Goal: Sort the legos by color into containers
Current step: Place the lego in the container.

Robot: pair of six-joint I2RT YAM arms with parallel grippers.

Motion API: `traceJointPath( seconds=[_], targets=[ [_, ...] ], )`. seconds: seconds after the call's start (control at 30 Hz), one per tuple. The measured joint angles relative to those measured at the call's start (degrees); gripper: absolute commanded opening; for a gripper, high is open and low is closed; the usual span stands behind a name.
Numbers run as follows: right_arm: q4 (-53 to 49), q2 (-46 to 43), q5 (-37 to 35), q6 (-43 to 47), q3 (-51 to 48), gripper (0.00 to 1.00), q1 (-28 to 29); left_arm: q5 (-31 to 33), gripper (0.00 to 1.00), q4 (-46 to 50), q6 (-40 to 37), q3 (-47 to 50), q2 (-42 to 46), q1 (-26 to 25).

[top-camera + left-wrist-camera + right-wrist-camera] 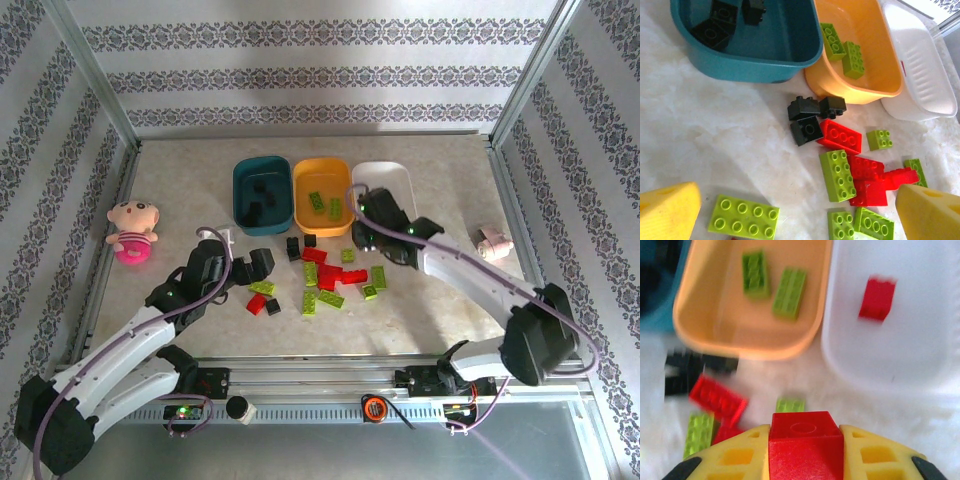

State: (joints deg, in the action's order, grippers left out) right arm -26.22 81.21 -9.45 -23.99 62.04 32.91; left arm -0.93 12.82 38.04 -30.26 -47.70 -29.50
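Observation:
My right gripper (806,442) is shut on a red lego (806,450) and hangs over the table just short of the orange-yellow tub (730,325) and the white tub (920,330). From above it (373,224) is at the near end of the white tub (392,177). One red lego (877,297) lies in the white tub, two green ones (789,292) in the orange-yellow tub, and black ones (715,30) in the teal tub (750,65). My left gripper (800,220) is open over loose legos: a green one (743,217), red (840,135) and black (807,131).
A pink plush doll (133,230) lies at the table's left side. A small pinkish-white object (494,242) sits near the right edge. Metal frame posts and patterned walls close the table in on three sides. A rail (320,385) runs along the near edge.

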Motion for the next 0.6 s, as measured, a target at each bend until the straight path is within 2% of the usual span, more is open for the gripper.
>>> traceJointPath(
  seconds=[0.17,0.4,0.53,0.6],
  targets=[
    [3.3,12.3,-0.7,1.1,9.6,0.24,-6.5,0.2,1.0,2.1,0.3,0.8,1.6,0.0],
    [2.8,26.3,-2.1,1.5,20.2,0.24,-13.6,1.2,1.0,4.5,1.4,1.9,3.8,0.0],
    [1.5,31.7,-3.4,1.5,26.2,0.3,-16.5,1.4,1.0,4.9,2.1,3.1,4.5,0.0],
    [0.6,33.9,-3.7,1.4,28.5,0.37,-17.6,1.4,1.0,5.1,2.6,3.7,4.5,0.0]
  ],
)
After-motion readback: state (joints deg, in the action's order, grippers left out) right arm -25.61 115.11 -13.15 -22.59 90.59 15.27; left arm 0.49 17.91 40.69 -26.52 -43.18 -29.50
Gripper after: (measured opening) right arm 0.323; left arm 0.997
